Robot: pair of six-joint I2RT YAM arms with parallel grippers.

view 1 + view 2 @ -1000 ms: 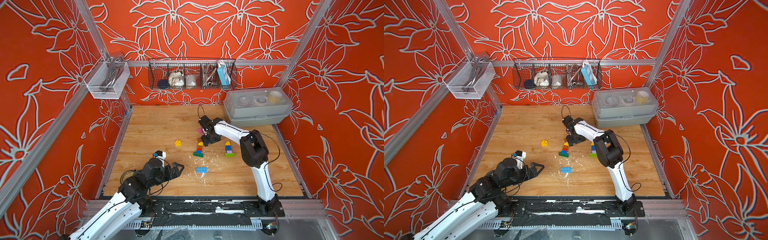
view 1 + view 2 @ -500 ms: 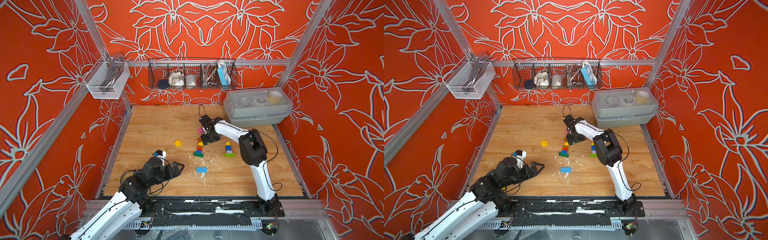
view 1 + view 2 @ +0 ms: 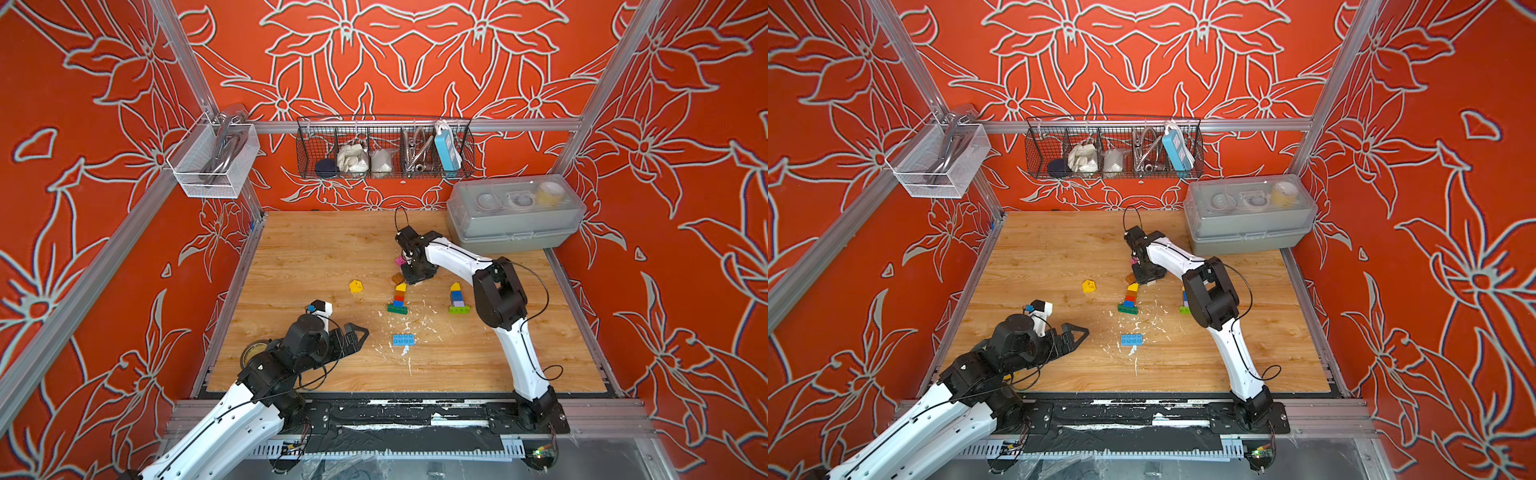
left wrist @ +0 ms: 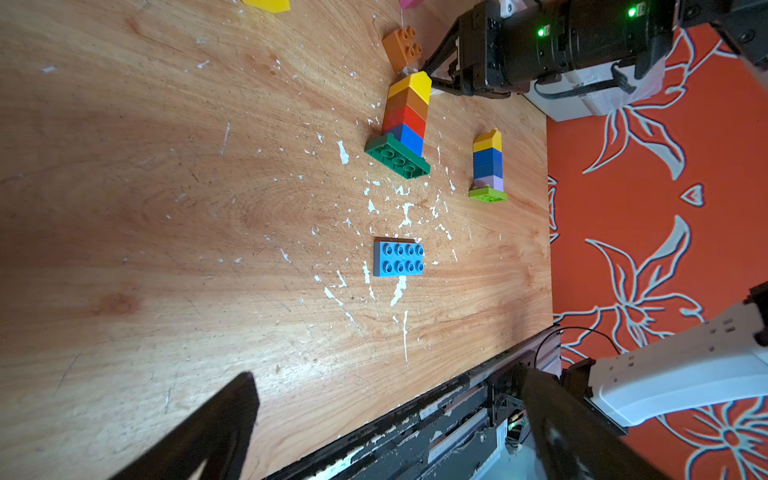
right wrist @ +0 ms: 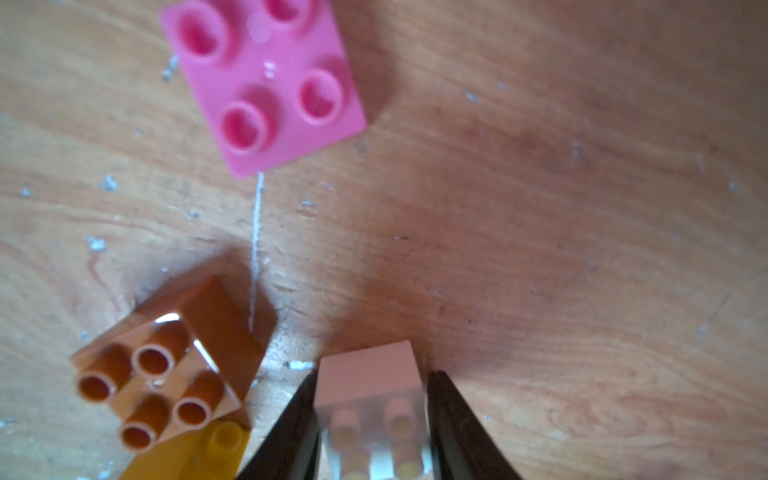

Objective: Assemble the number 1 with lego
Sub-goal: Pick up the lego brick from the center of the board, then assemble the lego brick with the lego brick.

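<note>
My right hand (image 5: 372,374) was closing on a white brick (image 5: 370,399), a jaw on each side, low over the tabletop (image 3: 311,257) near its middle. I could not tell whether the brick had left the wood. A brown brick (image 5: 174,365) sat just beside it and a pink brick (image 5: 262,83) a little further off, both loose. My left hand (image 3: 355,332) hung spread wide and empty near the front.

Two stacks looked finished: one on a green plate (image 3: 397,308), one on a lime plate (image 3: 459,309), each capped with a yellow slope. The light blue plate (image 3: 403,339) lay bare, and a yellow brick (image 3: 355,286) lay apart. I judged that a third stack remained to be built.
</note>
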